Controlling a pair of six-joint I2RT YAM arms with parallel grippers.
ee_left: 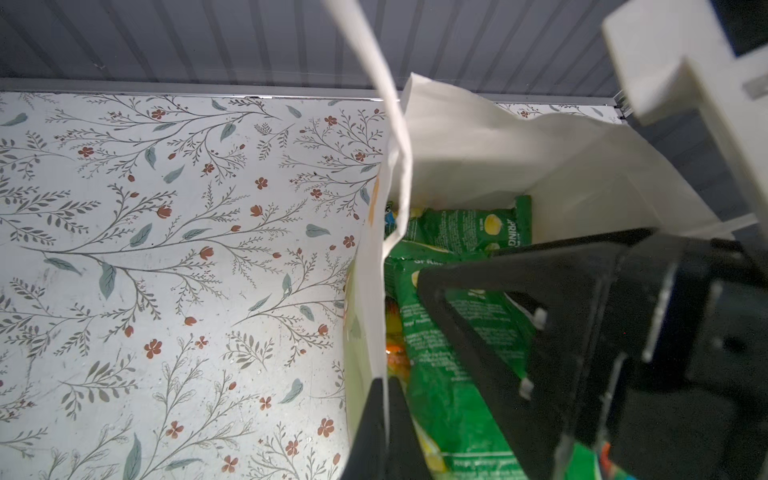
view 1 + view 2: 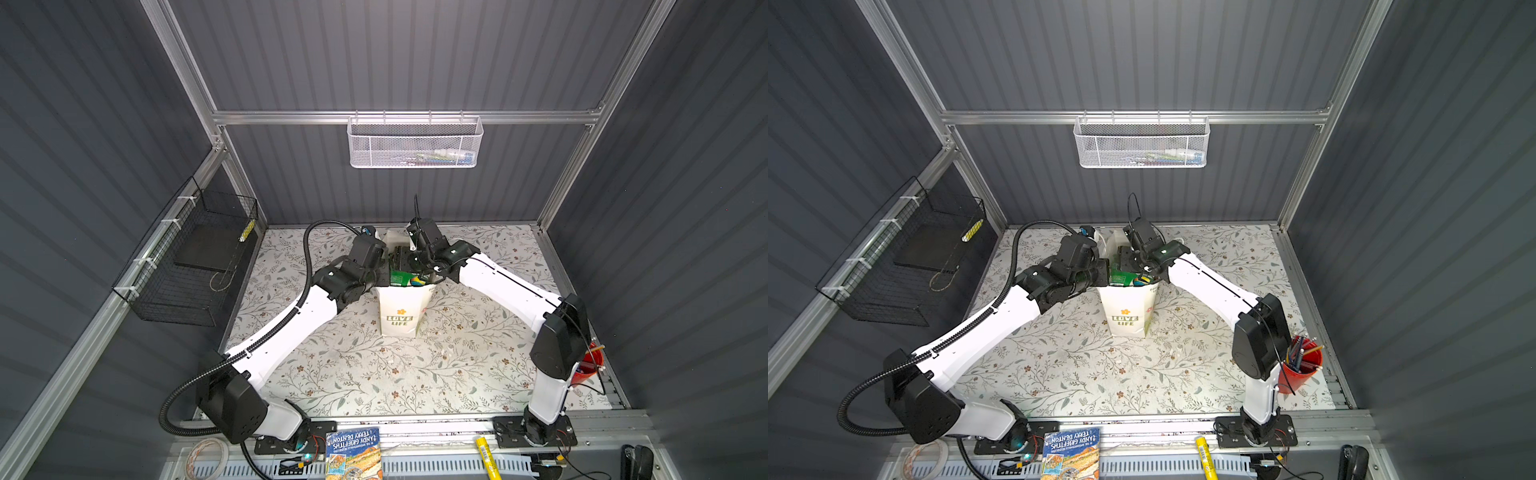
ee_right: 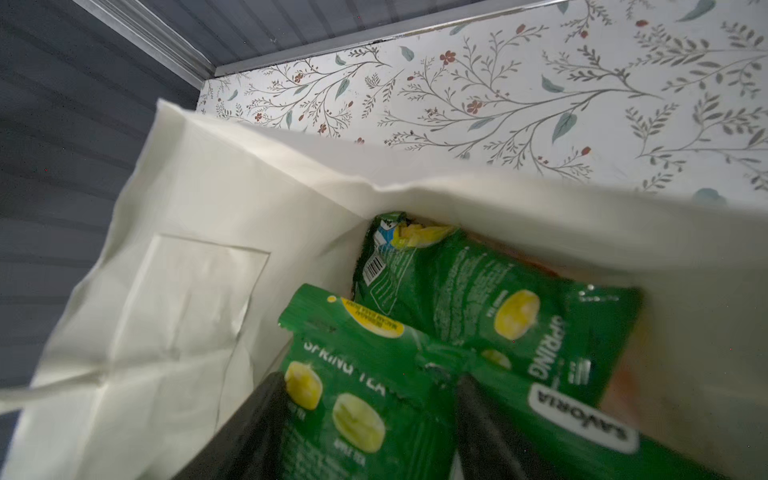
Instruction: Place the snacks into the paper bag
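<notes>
One white paper bag (image 2: 399, 316) (image 2: 1127, 318) stands upright in the middle of both top views, on the flowery table (image 2: 374, 374). The left gripper (image 1: 384, 386) is pinched tight on the bag's side wall, at the bottom middle of the left wrist view. The right gripper (image 3: 370, 380) is down in the bag's mouth, its two fingers apart. At least three green snack packets (image 3: 478, 291) lie inside the bag. One packet (image 3: 353, 415) sits between those fingers.

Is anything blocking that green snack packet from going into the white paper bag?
Nothing visible does. The left tool pinches the wall of the paper bag, and the green packet at the right tool already sits inside its mouth.
</notes>
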